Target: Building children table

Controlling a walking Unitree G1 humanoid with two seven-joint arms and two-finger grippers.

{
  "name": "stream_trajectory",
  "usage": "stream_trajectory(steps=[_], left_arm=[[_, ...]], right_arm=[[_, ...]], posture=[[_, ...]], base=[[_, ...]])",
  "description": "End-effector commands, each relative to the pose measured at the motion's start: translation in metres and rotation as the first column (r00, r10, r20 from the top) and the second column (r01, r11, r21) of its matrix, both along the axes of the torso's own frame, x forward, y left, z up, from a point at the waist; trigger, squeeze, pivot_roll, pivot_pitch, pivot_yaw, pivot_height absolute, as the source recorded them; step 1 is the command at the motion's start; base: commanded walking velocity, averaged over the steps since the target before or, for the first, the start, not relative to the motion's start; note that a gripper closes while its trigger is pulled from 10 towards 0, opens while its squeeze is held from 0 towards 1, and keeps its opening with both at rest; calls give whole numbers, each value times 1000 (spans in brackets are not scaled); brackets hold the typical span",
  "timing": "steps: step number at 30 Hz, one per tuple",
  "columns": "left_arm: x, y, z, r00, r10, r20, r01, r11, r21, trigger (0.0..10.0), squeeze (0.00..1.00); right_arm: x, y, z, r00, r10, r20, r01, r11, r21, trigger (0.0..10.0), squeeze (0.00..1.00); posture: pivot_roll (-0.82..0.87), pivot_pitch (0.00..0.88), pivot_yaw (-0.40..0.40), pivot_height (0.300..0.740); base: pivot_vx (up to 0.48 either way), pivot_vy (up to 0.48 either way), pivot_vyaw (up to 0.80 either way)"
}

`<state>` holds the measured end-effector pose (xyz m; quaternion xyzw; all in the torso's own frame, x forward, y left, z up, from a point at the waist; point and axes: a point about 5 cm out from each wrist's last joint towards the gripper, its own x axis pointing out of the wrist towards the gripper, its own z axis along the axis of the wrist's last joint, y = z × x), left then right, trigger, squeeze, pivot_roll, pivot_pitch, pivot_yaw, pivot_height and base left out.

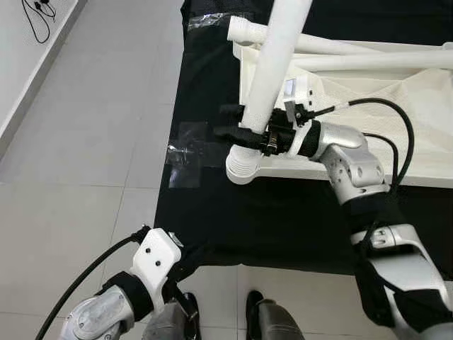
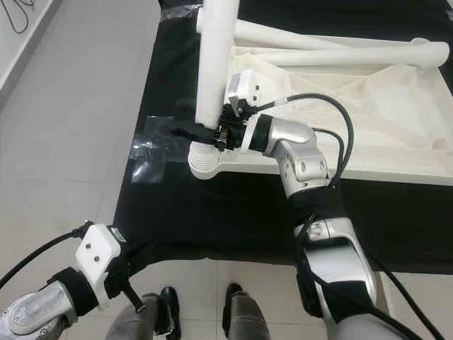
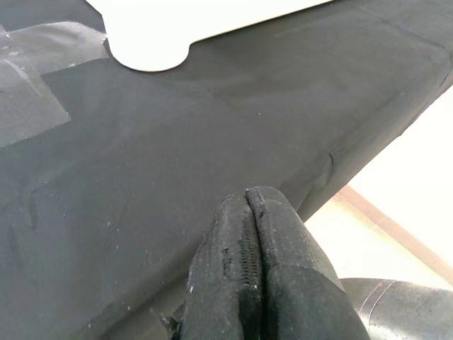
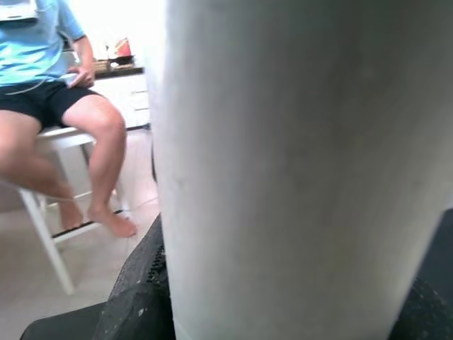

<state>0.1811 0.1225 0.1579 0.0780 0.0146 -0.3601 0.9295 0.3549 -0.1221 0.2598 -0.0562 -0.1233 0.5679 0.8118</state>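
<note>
Gripping an upright white leg (image 1: 272, 78) at the upturned tabletop's (image 1: 396, 106) near corner socket, the right gripper (image 1: 244, 131) is pinching it. Two legs (image 1: 333, 47) are lying loose on the tabletop, so most assembly seems left. The left gripper (image 3: 255, 283) is hanging pressed together.

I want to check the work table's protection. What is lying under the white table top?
A black cloth lies under the white table top, spread over a raised work table. Clear tape holds the cloth's edge. What lies directly beneath the top's middle is covered.
</note>
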Motion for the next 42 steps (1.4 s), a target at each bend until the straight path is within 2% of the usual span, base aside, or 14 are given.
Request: stream_trajectory(steps=[1,7,8,10,14,16,24,28,31,35,38,39,42], left_arm=[[-3,-1,-6,999,1,-39,-1,1000,-3,10000,0],[-2,-1,-7,999,0,-40,0,1000,-2,10000,0],[-2,-1,-7,999,0,-40,0,1000,-2,10000,0],[-2,-1,-7,999,1,-39,-1,1000,0,10000,0],[-2,-1,-7,999,1,-39,-1,1000,1,10000,0],[-1,-1,-7,999,-1,-39,1,1000,2,10000,0],[-1,-1,-7,999,2,-37,-2,1000,2,10000,0],[0,-1,-7,999,3,-36,-3,1000,1,10000,0],[0,-1,-7,999,1,-35,-1,1000,0,10000,0],[0,-2,-7,999,1,-36,-1,1000,0,10000,0],[0,-2,-8,999,1,-35,-1,1000,0,10000,0],[0,-2,-8,999,0,-36,0,1000,0,10000,0],[0,-2,-8,999,0,-36,0,1000,0,10000,0]], right_arm=[[0,-8,-38,989,-79,-127,73,996,-49,10000,0],[-3,-9,-41,988,-120,-97,122,992,13,10000,0],[-3,-9,-41,988,-120,-97,122,992,13,10000,0],[-7,-9,-46,989,-144,-20,144,990,-6,10000,0],[-10,-7,-47,991,-132,-5,132,991,-13,10000,0],[-16,-3,-50,995,-93,37,96,992,-76,10000,0],[-19,-1,-55,995,-68,69,78,986,-147,10000,0],[-20,0,-57,994,-34,103,57,973,-222,10000,0],[-24,1,-58,994,31,105,2,953,-302,10000,0],[-26,2,-58,995,58,78,-30,944,-328,10000,0],[-22,3,-56,999,23,26,-14,951,-308,10000,0],[-16,4,-53,1000,-23,-21,17,963,-270,10000,0],[-14,5,-51,999,-38,-34,28,966,-255,10000,0]], posture=[[157,360,-26,740],[157,360,-26,740],[157,360,-26,740],[159,359,-24,740],[157,358,-23,740],[156,357,-25,740],[156,357,-27,740],[154,355,-29,740],[153,354,-30,740],[151,350,-31,740],[149,347,-32,740],[149,344,-34,740],[149,344,-34,740]], base=[[0,0,0],[0,0,0],[0,0,0],[0,0,0],[0,0,0],[0,0,0],[0,0,0],[0,0,0],[0,0,0],[0,0,0],[0,0,0],[0,0,0],[0,0,0]])
